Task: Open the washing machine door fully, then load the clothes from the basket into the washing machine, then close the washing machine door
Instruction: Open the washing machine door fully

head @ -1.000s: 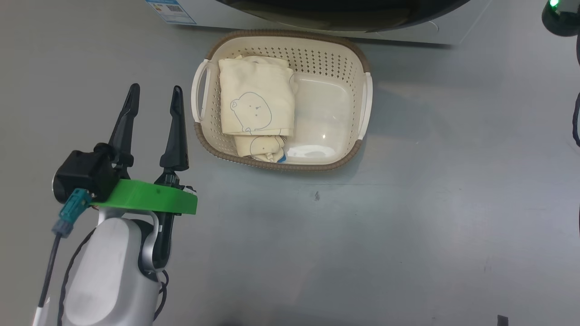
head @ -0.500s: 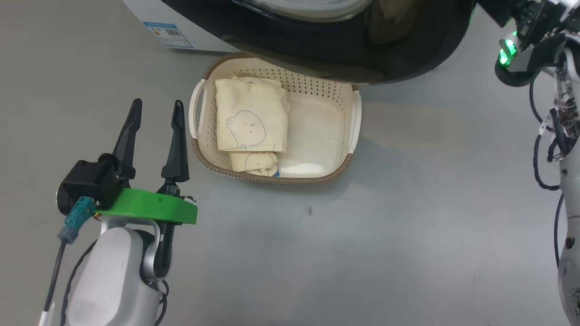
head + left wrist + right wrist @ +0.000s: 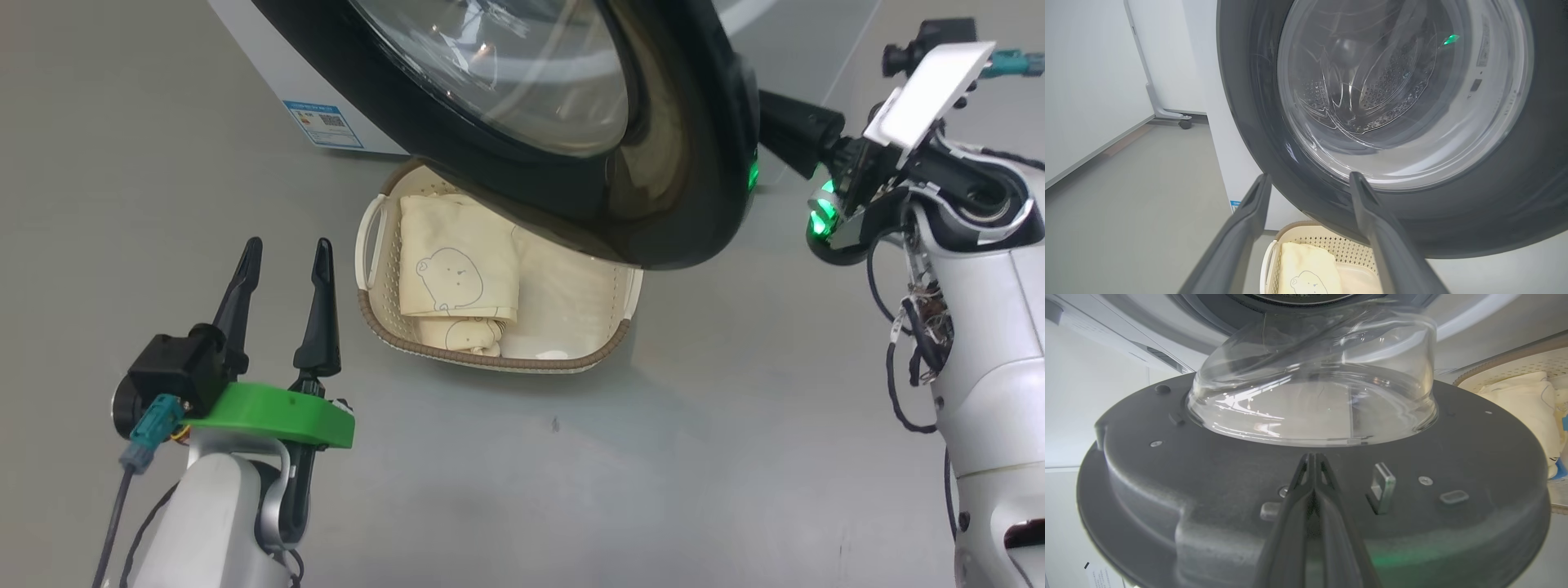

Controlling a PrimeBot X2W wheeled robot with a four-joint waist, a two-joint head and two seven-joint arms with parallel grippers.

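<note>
Now | door (image 3: 653, 163) overhangs basket (image 3: 369, 245), clothes (image 3: 457, 269) | left hand (image 3: 288, 242) spread, empty | right hand (image 3: 1310, 457) closed, at door

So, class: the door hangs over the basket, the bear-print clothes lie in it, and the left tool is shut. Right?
Not quite: the left tool is open, fingers apart, as the head view shows. The door does hang over the basket, with the clothes in it.

The washing machine door (image 3: 678, 188), glossy black rim around bulging clear glass, stands swung out from the white washing machine (image 3: 286, 73), overhanging the far side of the cream basket (image 3: 490, 355) on the floor. Folded bear-print clothes (image 3: 457, 269) lie in its left half.
</note>
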